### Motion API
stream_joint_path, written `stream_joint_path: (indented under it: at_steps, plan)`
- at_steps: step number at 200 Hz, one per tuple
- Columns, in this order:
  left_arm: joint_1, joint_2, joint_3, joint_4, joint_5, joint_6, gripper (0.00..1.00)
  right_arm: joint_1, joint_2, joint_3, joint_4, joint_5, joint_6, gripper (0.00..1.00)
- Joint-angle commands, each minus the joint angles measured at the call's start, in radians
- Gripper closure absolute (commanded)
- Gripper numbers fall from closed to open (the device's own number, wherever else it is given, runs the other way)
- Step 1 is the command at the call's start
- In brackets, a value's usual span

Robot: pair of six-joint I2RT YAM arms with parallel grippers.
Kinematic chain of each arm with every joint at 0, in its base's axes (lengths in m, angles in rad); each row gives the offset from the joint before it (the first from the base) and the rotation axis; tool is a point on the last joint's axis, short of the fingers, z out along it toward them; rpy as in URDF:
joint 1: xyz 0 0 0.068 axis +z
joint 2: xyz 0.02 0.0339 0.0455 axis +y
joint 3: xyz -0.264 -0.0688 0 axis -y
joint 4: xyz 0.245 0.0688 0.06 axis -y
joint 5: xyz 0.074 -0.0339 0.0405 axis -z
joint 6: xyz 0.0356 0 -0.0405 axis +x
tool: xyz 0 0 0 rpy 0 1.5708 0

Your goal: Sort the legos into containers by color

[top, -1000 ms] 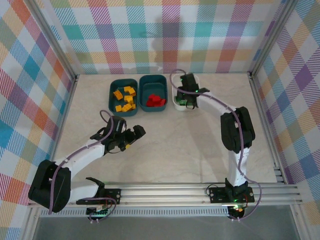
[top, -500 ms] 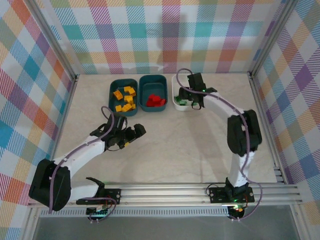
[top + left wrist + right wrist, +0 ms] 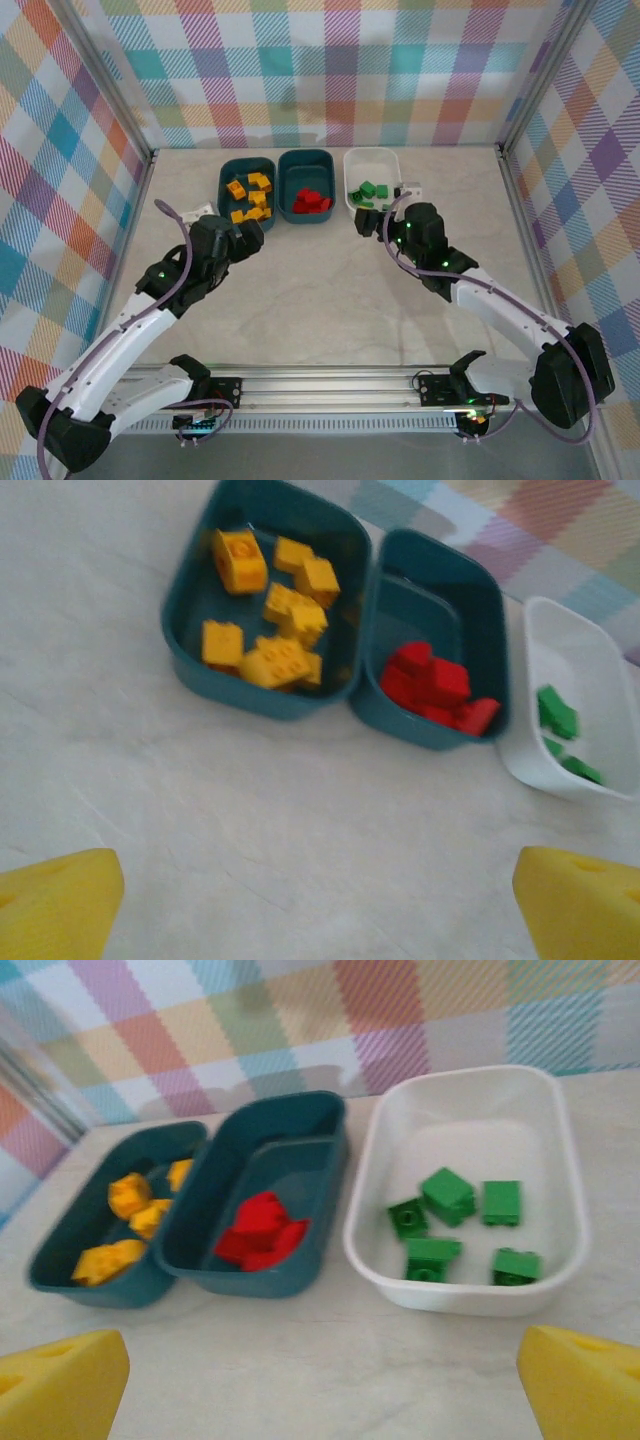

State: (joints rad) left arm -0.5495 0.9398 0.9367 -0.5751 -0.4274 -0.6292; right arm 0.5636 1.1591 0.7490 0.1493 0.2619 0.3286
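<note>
R gripper point(image 3: 368, 222) back off white bin point(image 3: 386, 164), jaws wide.

Two teal bins point(image 3: 285, 1160), one white bin point(image 3: 470, 1125), five green bricks point(image 3: 447, 1192)

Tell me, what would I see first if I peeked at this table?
Bright bricks, sorted by colour: yellow-orange bricks in the left teal bin, red bricks in the middle teal bin, green bricks in the white bin on the right. The bins sit in a row at the far edge of the table. Rainbow-checked walls stand all around.
</note>
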Motion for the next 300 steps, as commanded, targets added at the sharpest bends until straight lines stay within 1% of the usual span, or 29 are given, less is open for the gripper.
stream_joint_path:
  at_steps: [1,7,13,25,29,36,47,67,76,86,107,126,140,153,166,169,182,192,197,201,211,220,232,237,247,254,262,272,300]
  plan:
    - [0.001,-0.028,-0.087,0.165,-0.162,0.145,0.0,0.001,-0.073,-0.073,0.152,0.05,-0.156,0.0]
    - [0.013,-0.049,-0.145,0.27,-0.164,0.226,0.0,0.001,-0.086,-0.093,0.186,0.035,-0.221,0.0]
    - [0.036,-0.07,-0.218,0.416,-0.144,0.33,0.0,-0.001,-0.099,-0.109,0.205,0.021,-0.281,0.0]
    - [0.114,-0.103,-0.375,0.649,-0.037,0.512,0.0,-0.009,-0.114,-0.13,0.213,-0.019,-0.386,0.0]
    - [0.148,-0.11,-0.424,0.726,0.022,0.564,0.0,-0.013,-0.114,-0.139,0.214,-0.036,-0.415,0.0]
    - [0.204,-0.112,-0.496,0.826,0.104,0.621,0.0,-0.027,-0.11,-0.154,0.216,-0.07,-0.479,0.0]
    - [0.269,-0.093,-0.553,0.895,0.148,0.632,0.0,-0.056,-0.09,-0.17,0.213,-0.107,-0.514,0.0]
    - [0.323,0.002,-0.592,0.961,0.141,0.683,0.0,-0.104,-0.054,-0.191,0.19,-0.154,-0.513,0.0]
    - [0.337,0.05,-0.631,1.062,0.146,0.702,0.0,-0.116,-0.038,-0.209,0.203,-0.159,-0.511,0.0]
    - [0.352,0.123,-0.674,1.188,0.129,0.683,0.0,-0.126,-0.021,-0.234,0.237,-0.159,-0.514,0.0]
    - [0.402,0.317,-0.697,1.4,0.191,0.656,0.0,-0.153,0.029,-0.277,0.306,-0.141,-0.546,0.0]
    - [0.425,0.377,-0.638,1.367,0.273,0.666,0.0,-0.232,0.112,-0.311,0.396,-0.076,-0.576,0.0]
    - [0.472,0.425,-0.603,1.356,0.343,0.654,0.0,-0.307,0.128,-0.331,0.428,-0.138,-0.511,0.0]
    - [0.503,0.514,-0.608,1.45,0.364,0.637,0.0,-0.341,0.124,-0.344,0.438,-0.205,-0.499,0.0]
    - [0.521,0.635,-0.624,1.607,0.358,0.614,0.0,-0.348,0.126,-0.37,0.473,-0.208,-0.508,0.0]
    - [0.525,0.642,-0.621,1.622,0.361,0.611,0.0,-0.351,0.129,-0.375,0.512,-0.207,-0.508,0.0]
    - [0.531,0.606,-0.562,1.436,0.395,0.618,0.0,-0.367,0.15,-0.401,0.589,-0.211,-0.511,0.0]
    - [0.529,0.631,-0.532,1.431,0.428,0.634,0.0,-0.389,0.186,-0.445,0.717,-0.205,-0.513,0.0]
    - [0.526,0.618,-0.523,1.385,0.426,0.637,0.0,-0.395,0.205,-0.471,0.8,-0.156,-0.493,0.0]
    - [0.526,0.624,-0.525,1.399,0.426,0.636,0.0,-0.397,0.214,-0.491,0.845,-0.113,-0.473,0.0]
    - [0.526,0.623,-0.525,1.396,0.426,0.637,0.0,-0.423,0.259,-0.537,0.969,-0.076,-0.436,0.0]
    - [0.525,0.626,-0.527,1.408,0.426,0.637,0.0,-0.444,0.32,-0.547,1.038,-0.076,-0.378,0.0]
    - [0.523,0.626,-0.525,1.403,0.42,0.638,0.0,-0.452,0.408,-0.517,1.084,-0.114,-0.397,0.0]
    - [0.522,0.625,-0.524,1.396,0.418,0.639,0.0,-0.448,0.419,-0.499,1.068,-0.121,-0.411,0.0]
    - [0.517,0.625,-0.523,1.395,0.409,0.641,0.0,-0.472,0.361,-0.42,0.802,-0.141,-0.367,0.0]
    - [0.513,0.625,-0.521,1.391,0.405,0.644,0.0,-0.512,0.388,-0.362,0.731,-0.189,-0.333,0.0]
    - [0.51,0.625,-0.519,1.388,0.4,0.647,0.0,-0.571,0.374,-0.334,0.662,-0.291,-0.302,0.0]
    - [0.506,0.626,-0.517,1.385,0.395,0.65,0.0,-0.564,0.386,-0.338,0.703,-0.272,-0.31,0.0]
    - [0.491,0.626,-0.511,1.373,0.371,0.662,0.0,-0.558,0.379,-0.336,0.68,-0.262,-0.313,0.0]
